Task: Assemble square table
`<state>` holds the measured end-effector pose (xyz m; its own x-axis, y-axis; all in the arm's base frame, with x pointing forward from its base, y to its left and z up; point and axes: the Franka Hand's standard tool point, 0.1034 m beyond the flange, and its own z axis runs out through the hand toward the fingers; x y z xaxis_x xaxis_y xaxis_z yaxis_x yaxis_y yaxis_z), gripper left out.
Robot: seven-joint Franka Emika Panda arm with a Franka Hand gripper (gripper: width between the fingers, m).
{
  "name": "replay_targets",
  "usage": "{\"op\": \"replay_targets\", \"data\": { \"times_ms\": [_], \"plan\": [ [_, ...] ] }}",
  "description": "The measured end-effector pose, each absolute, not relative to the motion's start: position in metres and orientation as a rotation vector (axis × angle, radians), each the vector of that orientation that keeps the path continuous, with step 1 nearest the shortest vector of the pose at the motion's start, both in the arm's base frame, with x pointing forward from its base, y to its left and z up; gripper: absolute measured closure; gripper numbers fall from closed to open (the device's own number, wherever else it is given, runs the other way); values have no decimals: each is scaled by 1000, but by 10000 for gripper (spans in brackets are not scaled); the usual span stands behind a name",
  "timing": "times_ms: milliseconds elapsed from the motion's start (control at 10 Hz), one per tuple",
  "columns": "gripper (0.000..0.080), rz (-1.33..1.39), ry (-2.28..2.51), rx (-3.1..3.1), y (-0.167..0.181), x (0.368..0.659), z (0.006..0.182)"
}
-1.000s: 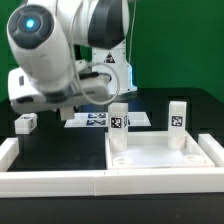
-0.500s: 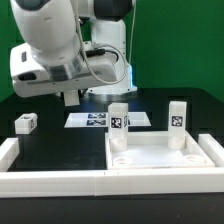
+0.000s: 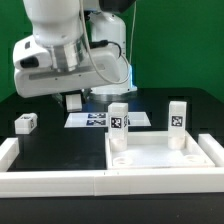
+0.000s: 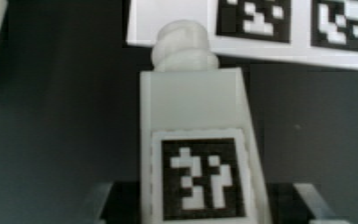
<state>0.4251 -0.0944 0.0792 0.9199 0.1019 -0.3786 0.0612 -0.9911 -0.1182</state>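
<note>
The tool (image 4: pixel 202 200) is seen in the wrist view clamped around a white leg block, the held leg (image 4: pixel 194 110). The block is gripped from both sides between jaws set at a moderate width. A black-and-white marker tag is carried on the upper face of the held leg, and its rounded end is pointed towards the marker board (image 4: pixel 265 20), above the dark table. In the exterior view the tool (image 3: pixel 72 101) is hung from the white arm (image 3: pixel 60 55) over the black table (image 3: pixel 50 140). It is placed just towards the exterior view's left of the marker board (image 3: pixel 92 119) and is raised clear of the surface. The held leg cannot be made out clearly from that side. The square slab (image 3: pixel 160 160), white with a raised rim, is laid flat on the table at the exterior view's lower right. Two upright legs (image 3: pixel 118 124) are stood on its far corners, one at each, and a marker tag is shown on the front of each. A loose leg (image 3: pixel 25 123) is left on the table well apart at the exterior view's left, near the upturned end of the low white barrier wall (image 3: pixel 50 182). The wall is run along the front edge, close before the slab; whether the two are touching cannot be told.
</note>
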Motion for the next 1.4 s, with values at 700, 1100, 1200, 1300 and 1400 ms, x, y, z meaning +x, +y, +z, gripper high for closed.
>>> {"op": "replay_targets", "data": {
  "times_ms": [700,1100,1200,1300,1400],
  "plan": [
    [506,-5,-29,-3061,-91,457,121],
    [506,-358,-6,-3065,-97,477,131],
    [506,-406,-8,-3051,-89,489,140],
    [506,-510,2,-3045,-87,503,150],
    [506,-575,39,-3035,-81,511,156]
  ]
}}
